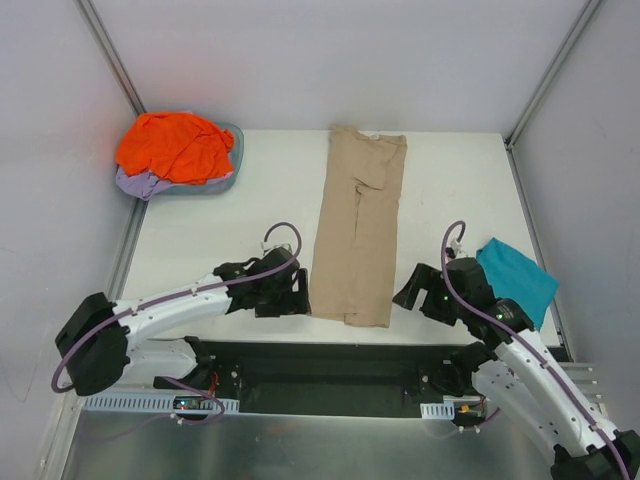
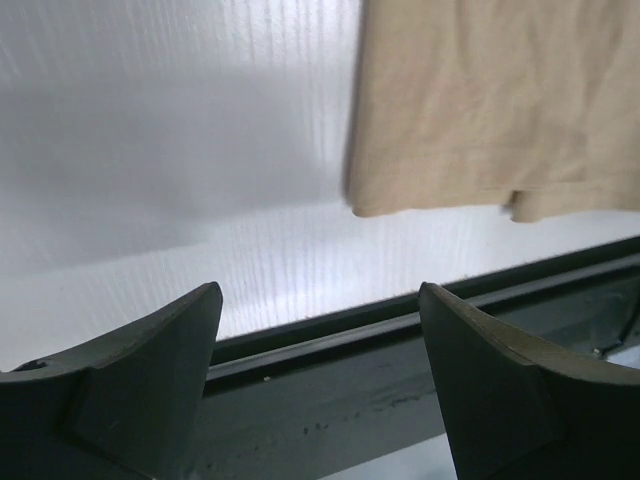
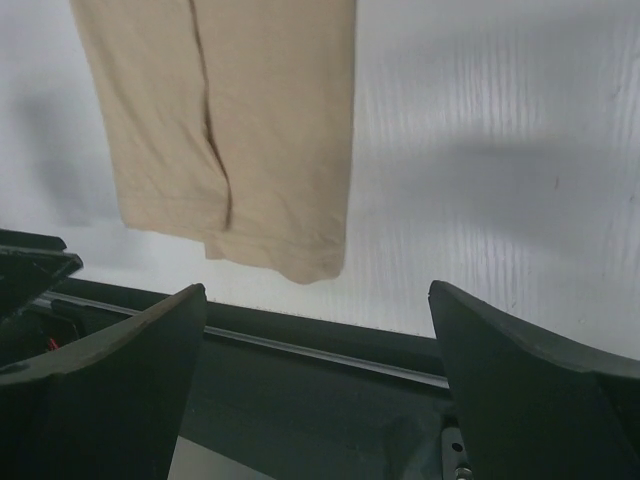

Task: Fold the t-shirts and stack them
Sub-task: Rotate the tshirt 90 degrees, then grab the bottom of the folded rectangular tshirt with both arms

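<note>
In the top view the tan t-shirt (image 1: 355,230) is seen folded into a long strip mid-table, the teal t-shirt (image 1: 517,280) set at the right, and the orange t-shirt (image 1: 175,145) and lavender t-shirt (image 1: 133,183) heaped in the basin (image 1: 236,150). In the left wrist view the left gripper (image 2: 320,295) is spread and empty near the strip's corner. In the right wrist view the right gripper (image 3: 318,290) is likewise spread and empty, so crosswise folding and stacking are judged outstanding.

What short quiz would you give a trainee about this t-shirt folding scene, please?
1. True or false: the tan t-shirt lies as a long strip on the table.
2. Which t-shirt lies on top in the basin? A teal, B orange, C tan.
3. Fill in: the t-shirt at the table's right edge is ____.
Key: 1 true; 2 B, the orange t-shirt; 3 teal, the teal t-shirt.
</note>
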`<action>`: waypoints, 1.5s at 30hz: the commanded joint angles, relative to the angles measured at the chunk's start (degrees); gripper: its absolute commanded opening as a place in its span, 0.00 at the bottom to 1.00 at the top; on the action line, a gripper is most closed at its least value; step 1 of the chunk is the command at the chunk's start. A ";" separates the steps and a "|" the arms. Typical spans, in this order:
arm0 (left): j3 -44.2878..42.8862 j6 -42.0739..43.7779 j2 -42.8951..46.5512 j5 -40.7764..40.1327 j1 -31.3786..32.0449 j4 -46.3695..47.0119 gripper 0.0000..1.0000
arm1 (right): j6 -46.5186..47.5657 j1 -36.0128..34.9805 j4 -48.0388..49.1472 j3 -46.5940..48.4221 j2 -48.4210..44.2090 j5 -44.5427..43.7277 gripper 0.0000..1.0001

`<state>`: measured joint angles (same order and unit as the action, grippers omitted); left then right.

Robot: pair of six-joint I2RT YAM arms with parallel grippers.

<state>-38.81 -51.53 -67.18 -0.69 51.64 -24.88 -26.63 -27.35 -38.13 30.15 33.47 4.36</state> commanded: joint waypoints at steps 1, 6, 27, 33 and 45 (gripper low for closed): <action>-3.29 0.55 -6.64 0.59 -1.54 1.41 0.76 | -6.67 -1.91 4.90 -4.75 0.97 2.50 0.96; -3.91 1.08 -13.24 6.13 -4.00 4.58 0.65 | -6.07 -4.02 5.34 -3.61 6.15 -1.02 0.95; -2.33 0.20 -20.89 12.12 -4.70 9.24 0.00 | -8.08 -12.55 11.15 -0.27 29.45 -3.31 0.56; -1.89 -0.06 -19.75 11.67 -4.79 9.24 0.00 | -9.67 -14.74 11.32 -0.44 30.95 -2.78 0.28; 6.36 -3.66 -11.85 12.03 -1.54 9.24 0.00 | -15.37 -21.95 10.27 -4.48 26.57 -3.12 0.01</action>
<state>-37.65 -52.80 -83.22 12.51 48.21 -12.58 -37.56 -46.24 -26.02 27.90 63.79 2.00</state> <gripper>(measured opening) 0.006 0.027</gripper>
